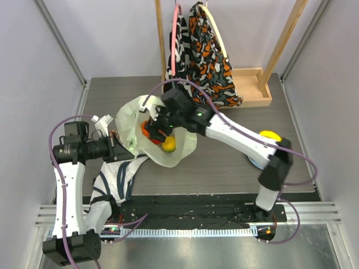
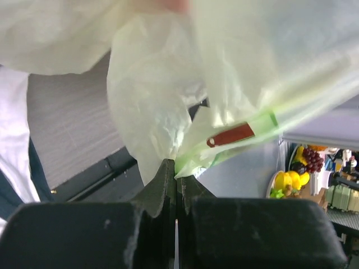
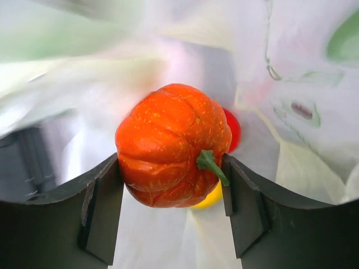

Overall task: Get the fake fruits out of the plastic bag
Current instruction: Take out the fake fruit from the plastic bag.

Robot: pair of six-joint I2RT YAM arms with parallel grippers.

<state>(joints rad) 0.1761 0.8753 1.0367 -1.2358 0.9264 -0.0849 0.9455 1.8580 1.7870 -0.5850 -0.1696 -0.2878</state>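
The pale yellow-green plastic bag point(image 1: 134, 120) lies open at the table's middle left. My left gripper point(image 1: 115, 147) is shut on its edge, and the wrist view shows the film point(image 2: 168, 84) pinched between the closed fingertips of that gripper point(image 2: 176, 174). My right gripper point(image 1: 154, 130) reaches inside the bag. There the gripper point(image 3: 171, 162) is shut on an orange-red ribbed round fruit point(image 3: 171, 143) with a green stem. A red round fruit point(image 3: 233, 129) and a yellow piece point(image 3: 207, 197) lie behind it. A yellow fruit point(image 1: 168, 144) shows through the bag.
A white garment with navy stripes point(image 1: 118, 176) lies under the left arm. A wooden rack point(image 1: 252, 89) with patterned cloths point(image 1: 207, 50) stands at the back. A yellow fruit point(image 1: 270, 136) sits at the right near the right arm's elbow.
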